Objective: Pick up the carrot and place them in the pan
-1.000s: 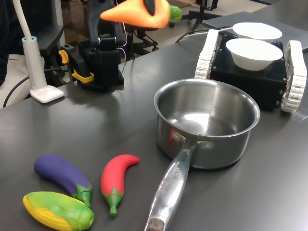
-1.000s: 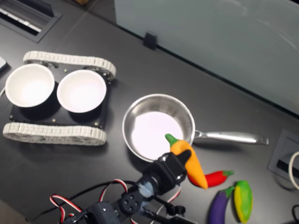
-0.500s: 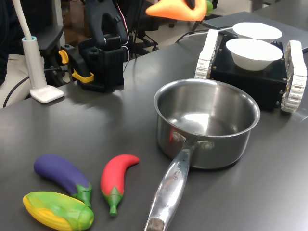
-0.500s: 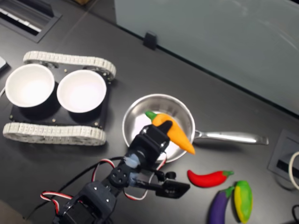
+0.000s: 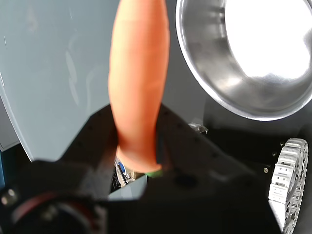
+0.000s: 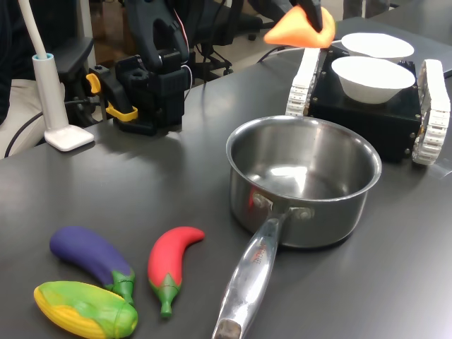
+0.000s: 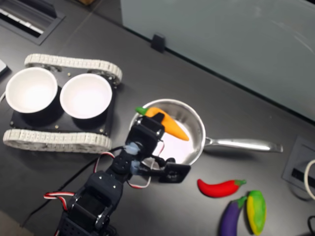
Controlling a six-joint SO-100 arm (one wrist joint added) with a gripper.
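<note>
— Where's the carrot [image 7: 166,122] now?

— Up in the air, pinched near its green end by the gripper [image 7: 154,123]. In the second exterior view it lies across the pan [image 7: 194,120], its tip pointing over the bowl of it.

— Touching the steel?

— No, well above it; the first exterior view shows the carrot [image 6: 300,30] high over the far rim of the pan [image 6: 304,185].

— And the other toys?

— The chili [image 6: 171,260], eggplant [image 6: 90,256] and corn [image 6: 86,308] lie on the table [image 6: 113,185], near the pan's handle.
</note>
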